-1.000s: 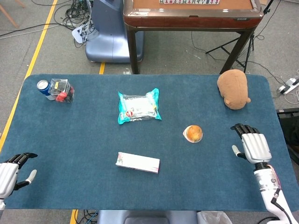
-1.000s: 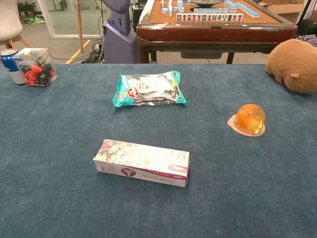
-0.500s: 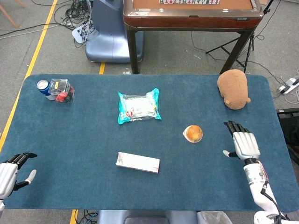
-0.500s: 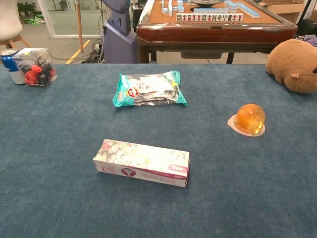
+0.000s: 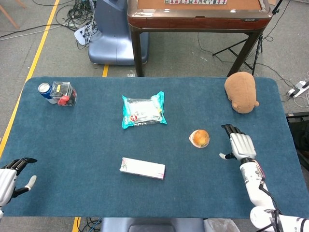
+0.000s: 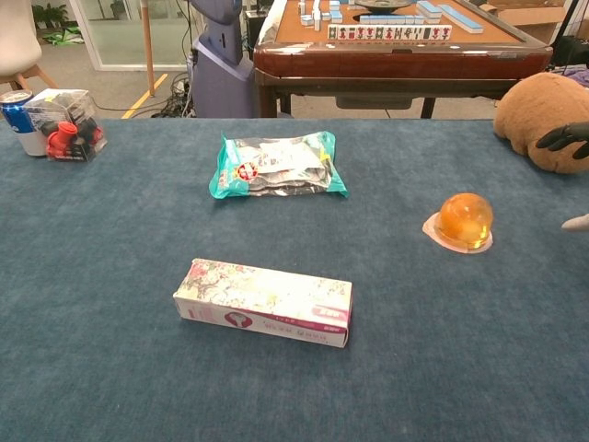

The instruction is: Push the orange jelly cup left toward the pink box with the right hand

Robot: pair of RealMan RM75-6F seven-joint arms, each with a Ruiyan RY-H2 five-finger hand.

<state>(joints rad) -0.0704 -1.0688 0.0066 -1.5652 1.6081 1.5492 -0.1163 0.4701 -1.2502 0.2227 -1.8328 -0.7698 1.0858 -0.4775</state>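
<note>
Orange jelly cup sits dome-up on the blue table cloth, right of centre, well apart from the pink box, which lies flat nearer the front edge and to the cup's left. Right hand hovers just right of the cup, not touching it; fingers extended and close together, thumb out to the side, nothing held. In the chest view only its dark fingertips and pale thumb tip show at the right edge. Left hand hovers at the front left corner, fingers loosely extended, empty. Teal snack bag lies behind centre; brown plush toy at the far right; soda can and clear container at the far left.
</note>
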